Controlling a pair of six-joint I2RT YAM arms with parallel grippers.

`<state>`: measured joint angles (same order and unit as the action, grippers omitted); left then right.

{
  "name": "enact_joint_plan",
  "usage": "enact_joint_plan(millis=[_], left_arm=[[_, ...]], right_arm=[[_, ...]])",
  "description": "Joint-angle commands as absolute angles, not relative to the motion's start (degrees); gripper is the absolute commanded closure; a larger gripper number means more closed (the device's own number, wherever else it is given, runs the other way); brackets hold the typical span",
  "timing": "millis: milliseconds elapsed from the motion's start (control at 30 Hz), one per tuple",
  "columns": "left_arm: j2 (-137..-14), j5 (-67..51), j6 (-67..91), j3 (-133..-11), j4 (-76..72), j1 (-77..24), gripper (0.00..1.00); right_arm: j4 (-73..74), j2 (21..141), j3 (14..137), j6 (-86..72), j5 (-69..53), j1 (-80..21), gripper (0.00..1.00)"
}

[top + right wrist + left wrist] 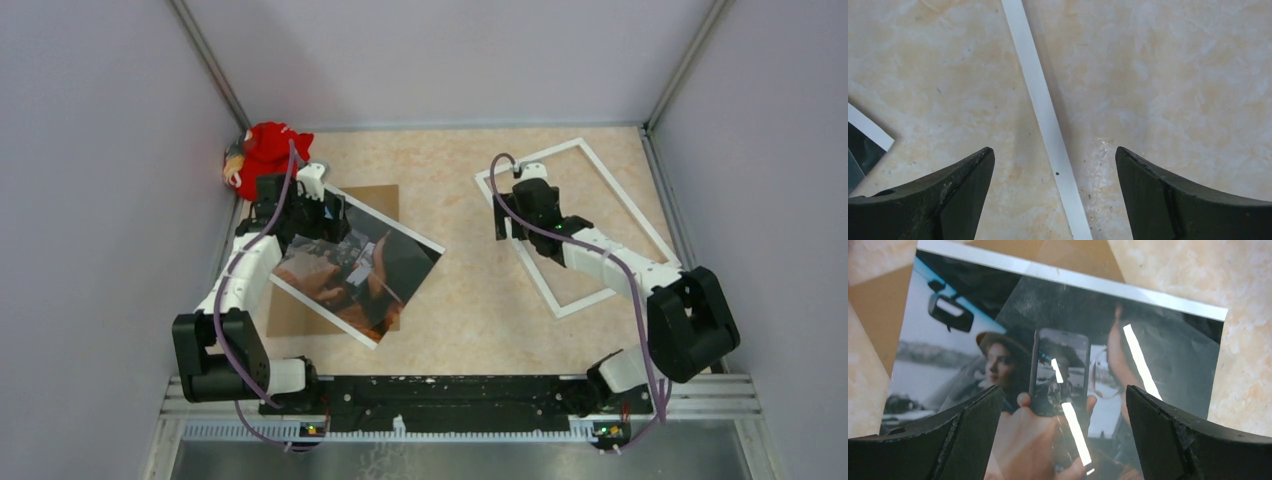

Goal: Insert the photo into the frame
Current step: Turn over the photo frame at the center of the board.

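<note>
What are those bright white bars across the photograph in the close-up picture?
Left wrist view: glare, probably reflected light on the glossy photo. Top view: no bright bars stand out on it. Right wrist view: the frame strip shows no glare.

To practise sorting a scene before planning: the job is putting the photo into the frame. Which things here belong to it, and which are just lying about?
Belong to the job:
- the photo, face up on the left
- the white frame, flat on the right

Just lying about:
- the brown board, partly under the photo
- the red soft toy, in the far left corner
</note>
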<state>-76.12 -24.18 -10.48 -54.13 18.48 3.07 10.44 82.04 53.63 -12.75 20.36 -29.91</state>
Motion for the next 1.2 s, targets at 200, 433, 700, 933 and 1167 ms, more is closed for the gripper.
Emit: enact_joint_plan(millis=[200, 433, 700, 933, 1167], left_arm=[[-73.91, -24.67, -14.17, -58.89, 30.13, 3.19, 0.01], [-72.77, -25.42, -15.42, -60.55, 32.59, 3.23, 0.01], [-70.57, -26.31, -16.39, -60.30, 33.97, 3.21, 0.01], [-69.24, -26.42, -14.94, -59.88, 33.26, 3.23, 0.01], [-70.16, -26.68, -13.86, -58.23, 31.77, 3.25, 0.01]], right_arm=[[15.11, 89.51, 54.54, -13.04, 15.06, -29.72, 0.22], [12.19, 93.77, 51.55, -14.38, 16.45, -29.71, 0.29], [9.87, 96.70, 49.47, -15.92, 16.23, -29.66, 0.56], [14.17, 94.94, 55.21, -18.64, 13.97, -31.19, 0.91], [23.47, 93.05, 69.54, -24.06, 9.59, -36.02, 1.00]])
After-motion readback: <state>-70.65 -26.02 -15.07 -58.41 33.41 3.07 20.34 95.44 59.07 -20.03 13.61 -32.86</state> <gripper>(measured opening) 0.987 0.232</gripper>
